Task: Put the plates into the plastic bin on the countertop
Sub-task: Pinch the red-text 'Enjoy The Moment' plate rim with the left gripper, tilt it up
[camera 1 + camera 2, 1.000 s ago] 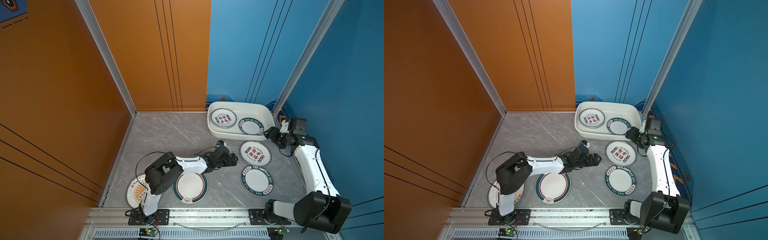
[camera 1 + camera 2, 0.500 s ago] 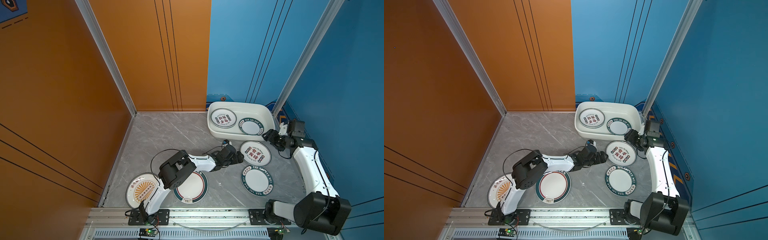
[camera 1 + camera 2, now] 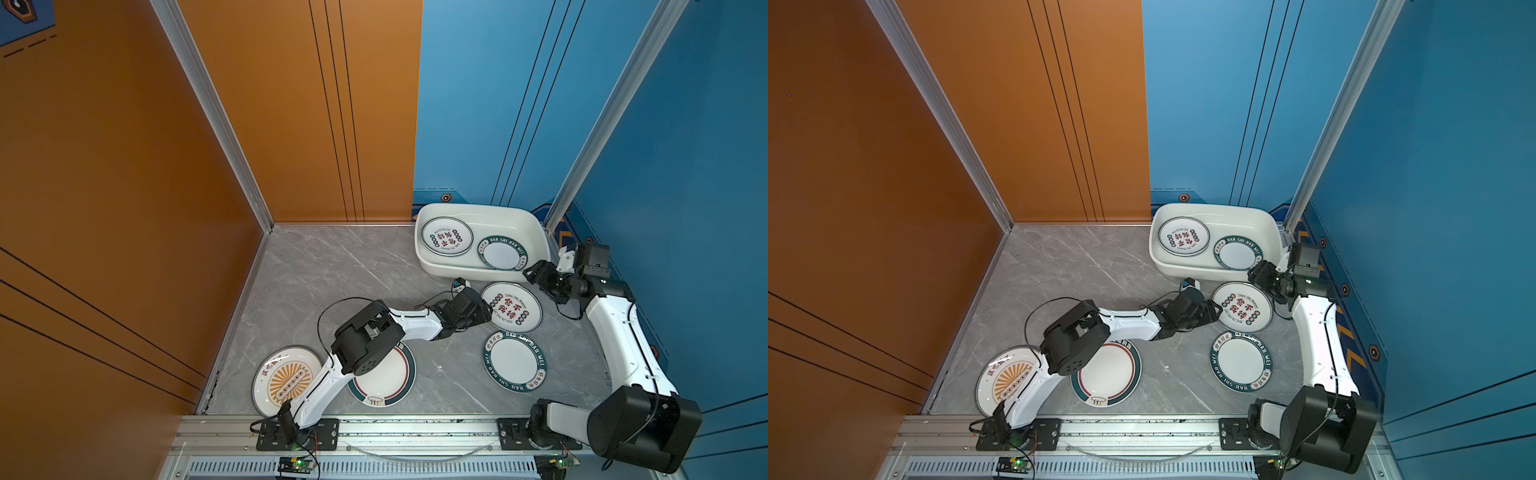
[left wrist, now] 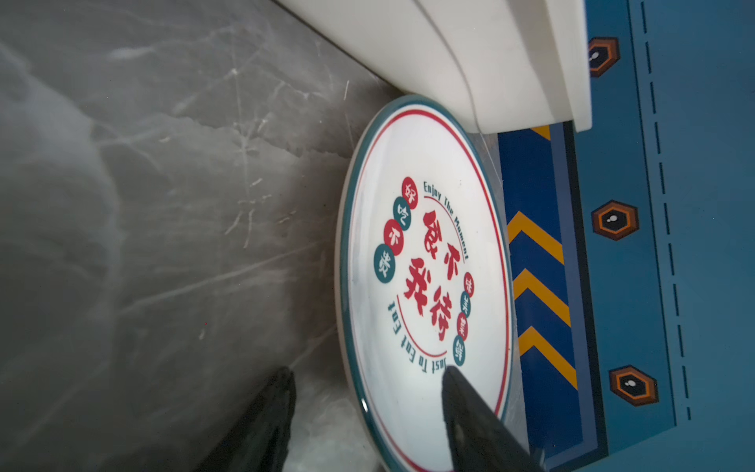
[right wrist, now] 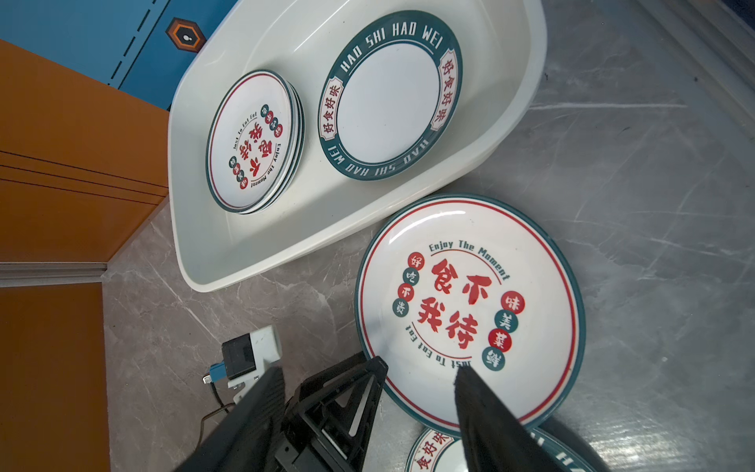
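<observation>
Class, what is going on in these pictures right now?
The white plastic bin is being filled: it holds a plate stack and a lettered-rim plate. The left gripper, open, straddles the rim of the red-character plate lying on the countertop beside the bin. The right gripper hangs open nearby, holding nothing.

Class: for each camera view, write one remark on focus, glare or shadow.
Left wrist view: the round white plate with red Chinese characters is sharp; the near black fingers blur. Right wrist view: glare streaks that plate's rim. In both top views: even light, faint shadows on the grey marble-patterned countertop.
</observation>
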